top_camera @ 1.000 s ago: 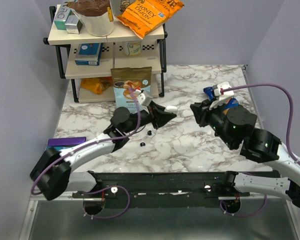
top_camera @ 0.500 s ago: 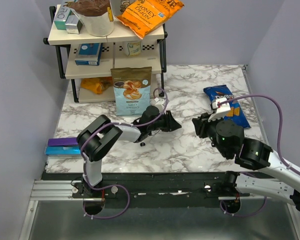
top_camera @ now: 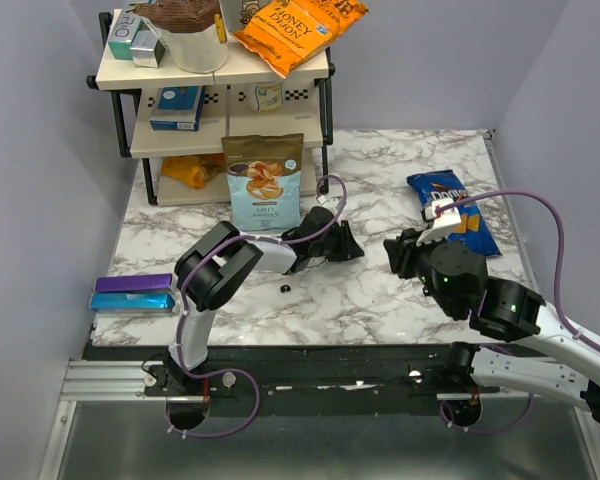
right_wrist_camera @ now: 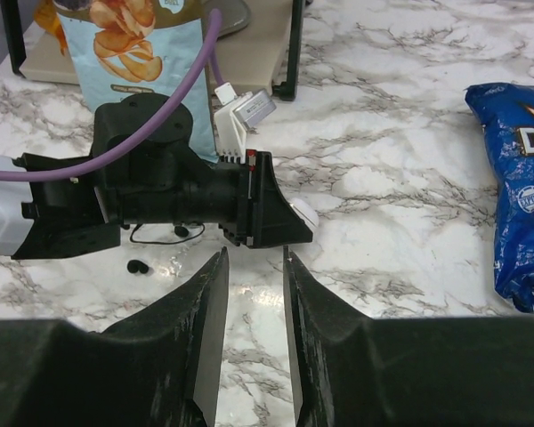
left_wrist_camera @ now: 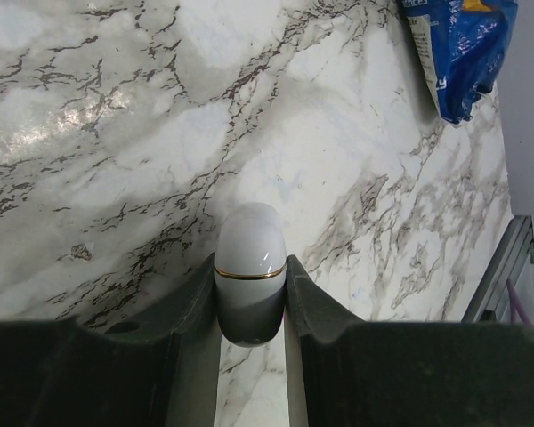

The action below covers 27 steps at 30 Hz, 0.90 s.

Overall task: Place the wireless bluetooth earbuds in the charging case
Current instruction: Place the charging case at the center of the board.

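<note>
My left gripper (left_wrist_camera: 251,262) is shut on the charging case (left_wrist_camera: 249,267), a white oval shell with a gold band, held low over the marble table (top_camera: 380,290). In the right wrist view the case (right_wrist_camera: 303,216) pokes out past the left gripper (right_wrist_camera: 276,213). One black earbud (top_camera: 284,288) lies on the table just near of the left arm; the right wrist view shows it (right_wrist_camera: 138,266) and a second earbud (right_wrist_camera: 180,230) under that arm. My right gripper (right_wrist_camera: 254,253) stands open and empty, to the right of the left gripper (top_camera: 342,243) and facing it.
A blue snack bag (top_camera: 450,210) lies at the right. A light-blue chip bag (top_camera: 264,182) stands in front of the shelf rack (top_camera: 215,100) at the back left. A purple and blue packet (top_camera: 132,292) lies at the near left edge.
The left arm has folded in, its elbow now nearer the middle, still gripping the case. The right arm drew back toward the near edge and its jaws opened wider.
</note>
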Each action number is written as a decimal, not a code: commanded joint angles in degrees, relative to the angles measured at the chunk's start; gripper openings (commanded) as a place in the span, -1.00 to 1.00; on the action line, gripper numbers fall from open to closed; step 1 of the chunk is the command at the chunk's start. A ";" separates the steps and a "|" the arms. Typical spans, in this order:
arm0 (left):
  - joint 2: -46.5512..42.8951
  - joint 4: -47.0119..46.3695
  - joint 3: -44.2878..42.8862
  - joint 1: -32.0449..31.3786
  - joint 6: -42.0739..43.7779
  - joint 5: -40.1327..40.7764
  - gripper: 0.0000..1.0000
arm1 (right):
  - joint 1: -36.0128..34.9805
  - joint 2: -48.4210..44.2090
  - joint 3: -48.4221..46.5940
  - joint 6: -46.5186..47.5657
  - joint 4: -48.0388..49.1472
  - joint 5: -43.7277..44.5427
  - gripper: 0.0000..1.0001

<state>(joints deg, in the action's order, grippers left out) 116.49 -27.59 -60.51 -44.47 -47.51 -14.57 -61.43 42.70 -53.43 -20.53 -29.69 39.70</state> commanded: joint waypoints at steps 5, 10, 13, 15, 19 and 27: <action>1.90 5.62 -1.01 -0.53 1.36 2.09 -0.47 | 0.08 0.02 0.08 -0.38 -0.72 0.81 -0.19; 0.85 5.71 0.83 -0.53 1.45 2.09 -0.08 | 0.17 -0.16 0.08 -0.56 -1.07 1.08 -0.17; -1.42 5.53 2.67 -0.53 1.89 2.53 0.09 | 0.17 -0.33 0.34 -0.91 -1.51 1.17 -0.17; -2.92 5.97 4.08 -0.44 2.50 3.40 0.16 | 0.17 -0.51 0.69 -1.35 -1.68 1.17 -0.16; -9.23 7.99 6.28 0.17 3.64 5.07 0.20 | 0.08 -0.69 1.31 -2.05 -1.68 0.90 -0.15; -29.45 21.07 10.76 0.96 9.44 17.87 0.24 | 0.17 0.11 3.50 -3.55 -0.54 -0.15 -0.14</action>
<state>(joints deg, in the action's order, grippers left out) 97.95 -15.81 -50.13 -43.57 -42.96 -7.79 -61.43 42.61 -51.79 -22.35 -30.06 39.70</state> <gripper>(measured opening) 0.612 0.427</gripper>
